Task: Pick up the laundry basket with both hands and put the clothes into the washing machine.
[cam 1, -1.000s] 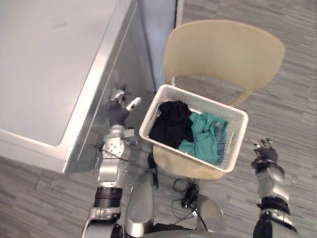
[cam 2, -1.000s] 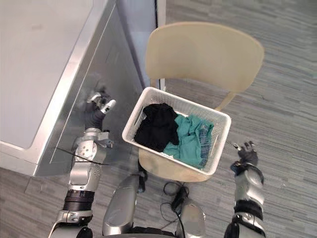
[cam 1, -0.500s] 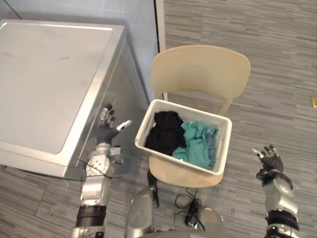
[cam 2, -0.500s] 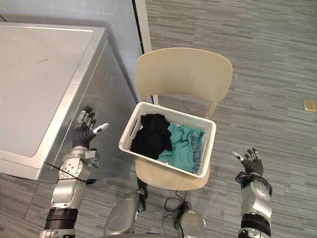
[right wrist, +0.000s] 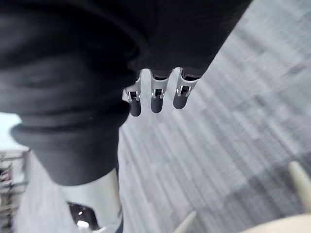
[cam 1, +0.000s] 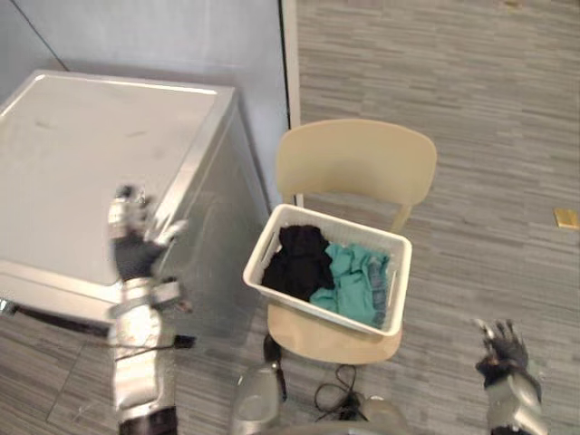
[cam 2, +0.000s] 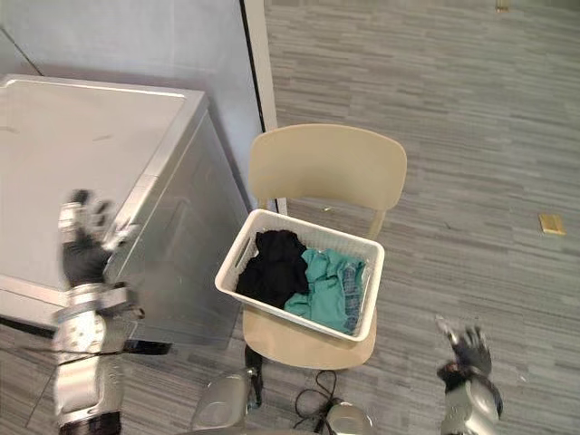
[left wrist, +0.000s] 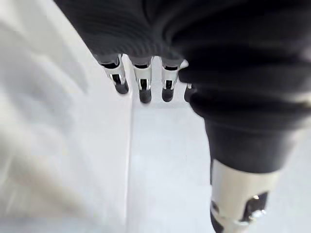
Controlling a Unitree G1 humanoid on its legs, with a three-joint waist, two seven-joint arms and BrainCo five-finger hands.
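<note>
Left eye view: the white laundry basket (cam 1: 401, 281) sits on the seat of a tan chair (cam 1: 355, 163), covering all but the seat's near edge. It holds at least 3 clothes, black (cam 1: 297, 263) beside teal (cam 1: 349, 276) and blue plaid. The left hand (cam 1: 136, 249) hangs released, fingers spread, before the washing machine (cam 1: 91, 163). The right hand (cam 1: 503, 349), also released and empty, hovers over the floor (cam 1: 507, 136), well apart from the basket.

No text, label, number or sign can be read anywhere. The washing machine (cam 1: 100, 154), the white laundry basket (cam 1: 400, 292) and the beige chair (cam 1: 355, 163) show plain, unmarked surfaces. A small yellowish patch (cam 1: 565, 217) on the floor (cam 1: 471, 109) is too small to tell whether it bears print.
</note>
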